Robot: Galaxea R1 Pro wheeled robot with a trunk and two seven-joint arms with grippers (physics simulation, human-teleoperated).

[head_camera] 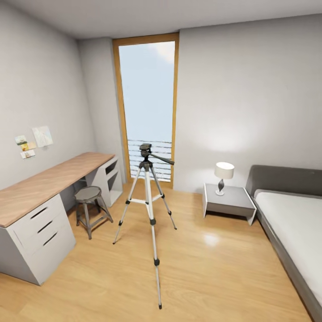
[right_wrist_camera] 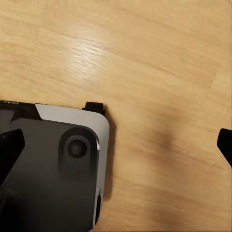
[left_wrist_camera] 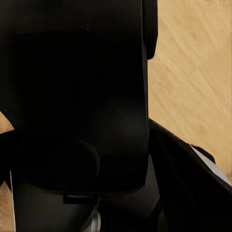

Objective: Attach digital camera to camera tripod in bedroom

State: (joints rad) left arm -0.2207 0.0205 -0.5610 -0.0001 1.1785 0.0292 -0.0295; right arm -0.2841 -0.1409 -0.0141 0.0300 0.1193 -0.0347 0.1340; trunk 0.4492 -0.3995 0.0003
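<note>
1. The right gripper [right_wrist_camera: 116,145] shows in the right wrist view as two black fingertips [right_wrist_camera: 10,150] at opposite edges of the picture, spread wide with the light wood floor [right_wrist_camera: 159,58] and part of a panel showing between them.
2. Beside one of those fingertips sits a black and grey rounded panel [right_wrist_camera: 58,164] with a round recess, probably part of the robot's own base, though the view is too close to be sure.
3. The left wrist view is taken up by a large dark boxy shape [left_wrist_camera: 77,96], too dark and too near to identify, so whether the left gripper is spread or closed cannot be told; a strip of wood floor shows past it.
4. In the head view, the camera tripod [head_camera: 147,201] stands upright in the middle of the bedroom floor, its three silver legs spread, its black head at the top with the pan handle sticking out toward the bed side. Nothing sits on the tripod head.
5. Behind the tripod is a tall wood-framed window [head_camera: 147,107].
6. On the robot's left a long wooden desk [head_camera: 49,183] runs along the wall, with a low grey stool [head_camera: 91,208] near it.
7. On the right are a grey nightstand [head_camera: 228,203] bearing a white lamp [head_camera: 223,176], and the grey-framed bed [head_camera: 286,223] with a white mattress.
</note>
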